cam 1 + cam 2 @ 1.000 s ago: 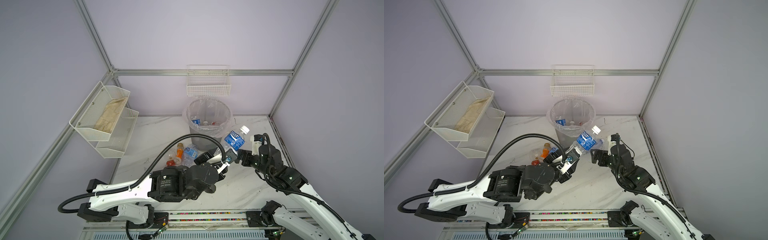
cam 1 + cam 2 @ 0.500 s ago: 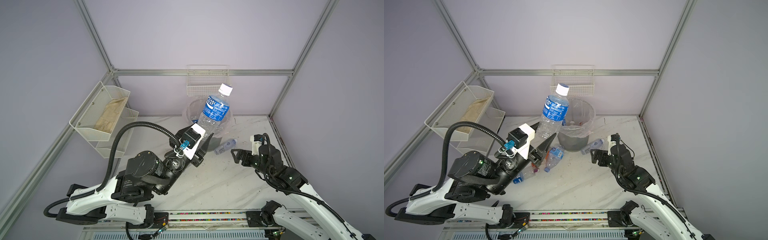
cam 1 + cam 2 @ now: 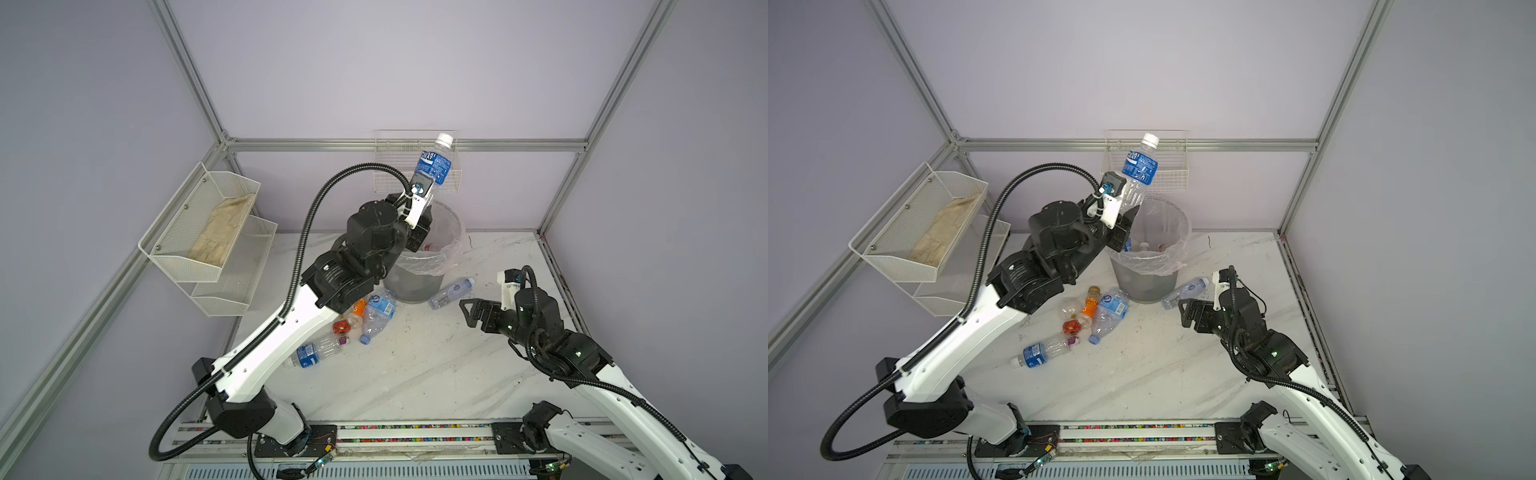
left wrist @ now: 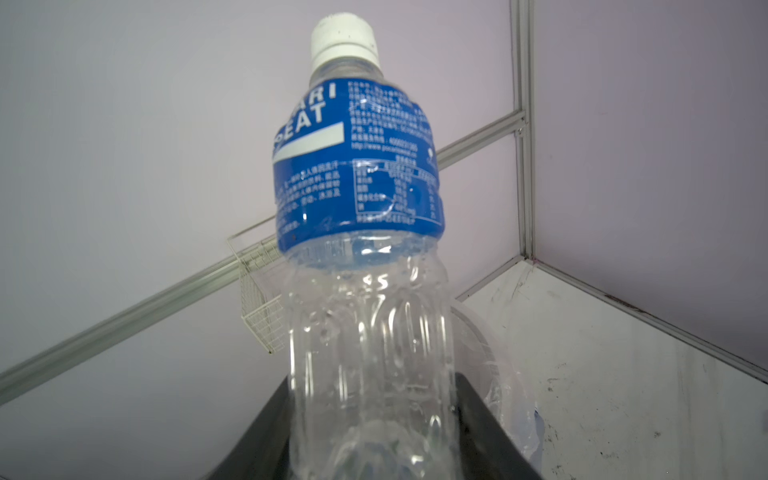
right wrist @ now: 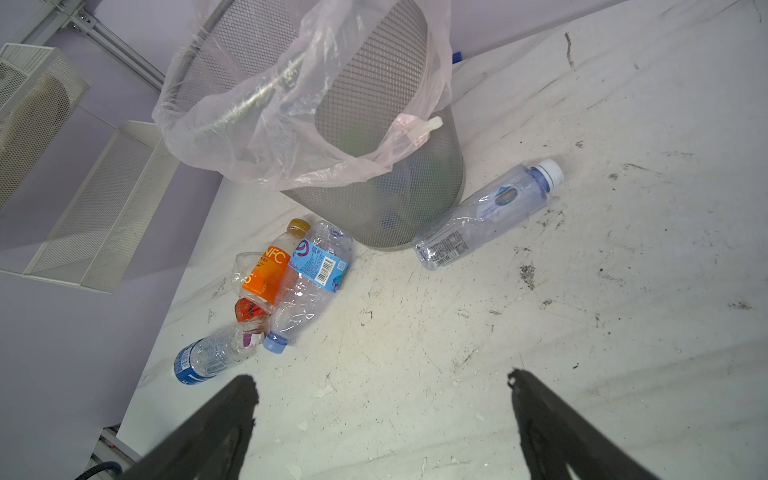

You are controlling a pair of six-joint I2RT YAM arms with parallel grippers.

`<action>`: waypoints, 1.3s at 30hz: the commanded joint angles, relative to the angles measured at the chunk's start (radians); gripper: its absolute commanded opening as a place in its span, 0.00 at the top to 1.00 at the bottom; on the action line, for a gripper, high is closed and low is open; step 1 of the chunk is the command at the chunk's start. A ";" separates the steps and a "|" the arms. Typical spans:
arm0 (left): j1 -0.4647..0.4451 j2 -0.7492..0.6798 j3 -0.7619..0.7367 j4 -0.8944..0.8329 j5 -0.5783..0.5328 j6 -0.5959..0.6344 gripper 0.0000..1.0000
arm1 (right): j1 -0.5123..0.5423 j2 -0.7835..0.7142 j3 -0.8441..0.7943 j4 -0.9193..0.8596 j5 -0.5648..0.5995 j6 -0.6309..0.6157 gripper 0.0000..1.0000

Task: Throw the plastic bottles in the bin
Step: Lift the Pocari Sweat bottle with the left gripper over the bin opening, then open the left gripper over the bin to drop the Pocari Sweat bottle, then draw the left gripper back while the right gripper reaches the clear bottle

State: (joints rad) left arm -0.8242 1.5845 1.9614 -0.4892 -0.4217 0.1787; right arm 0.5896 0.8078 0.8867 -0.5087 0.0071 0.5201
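Note:
A clear plastic bottle with a blue label and white cap (image 3: 432,166) (image 3: 1140,166) (image 4: 357,187) stands cap-up in my left gripper (image 3: 419,224) (image 4: 374,382), whose black fingers (image 4: 282,390) press its lower sides. It is raised over the near-left rim of the grey mesh bin (image 3: 453,232) (image 3: 1183,237) (image 5: 395,166), which holds a few bottles. My right gripper (image 3: 471,311) (image 3: 1187,311) (image 5: 382,382) hangs open and empty above the table. Close ahead of it a clear bottle (image 3: 451,293) (image 5: 486,216) lies against the bin's base.
Left of the bin lie an orange-labelled bottle (image 3: 1090,305) (image 5: 270,270), a light-blue-labelled one (image 3: 380,311) (image 5: 311,274), a crushed red one (image 5: 249,309) and a blue-labelled one (image 3: 313,353) (image 5: 203,361). White wire baskets (image 3: 203,232) hang on the left wall, another (image 3: 390,174) on the back wall.
My left arm has lifted the blue-labelled bottle from low beside the right gripper, up and back to above the bin's rim. The right gripper has stayed open in place.

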 commanded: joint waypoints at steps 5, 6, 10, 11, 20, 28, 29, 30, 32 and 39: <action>0.068 0.228 0.328 -0.393 0.066 -0.190 0.00 | 0.004 -0.021 0.078 -0.047 0.006 -0.008 0.02; 0.054 0.200 0.317 -0.373 0.066 -0.190 0.00 | 0.004 -0.025 0.077 -0.051 0.010 -0.011 0.02; 0.008 0.021 0.179 -0.198 0.084 -0.162 0.00 | 0.004 -0.023 0.054 -0.039 0.007 -0.010 0.03; -0.001 -0.009 0.160 -0.184 0.076 -0.159 0.00 | 0.003 -0.016 0.049 -0.032 0.003 -0.009 0.03; -0.075 -0.270 -0.059 -0.080 0.027 -0.161 0.00 | 0.004 -0.003 0.043 -0.019 -0.003 0.013 0.03; -0.079 -0.529 -0.386 0.043 0.023 -0.213 0.00 | 0.004 0.013 0.021 -0.014 0.023 0.043 0.02; -0.080 -0.559 -0.438 0.057 0.012 -0.219 0.00 | 0.004 0.024 0.020 -0.014 0.028 0.049 0.02; -0.079 -0.589 -0.483 0.069 0.000 -0.225 0.00 | 0.004 0.034 0.020 -0.016 0.032 0.055 0.02; -0.079 -0.648 -0.590 0.086 -0.029 -0.248 0.00 | 0.005 0.059 0.023 -0.014 0.040 0.064 0.03; -0.080 -0.795 -0.885 0.065 -0.077 -0.413 0.00 | 0.003 0.143 0.044 -0.016 0.089 0.086 0.03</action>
State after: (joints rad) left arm -0.8993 0.8284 1.1660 -0.4557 -0.4633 -0.1329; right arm 0.5896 0.9329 0.9188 -0.5198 0.0509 0.5789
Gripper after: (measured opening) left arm 0.997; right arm 0.975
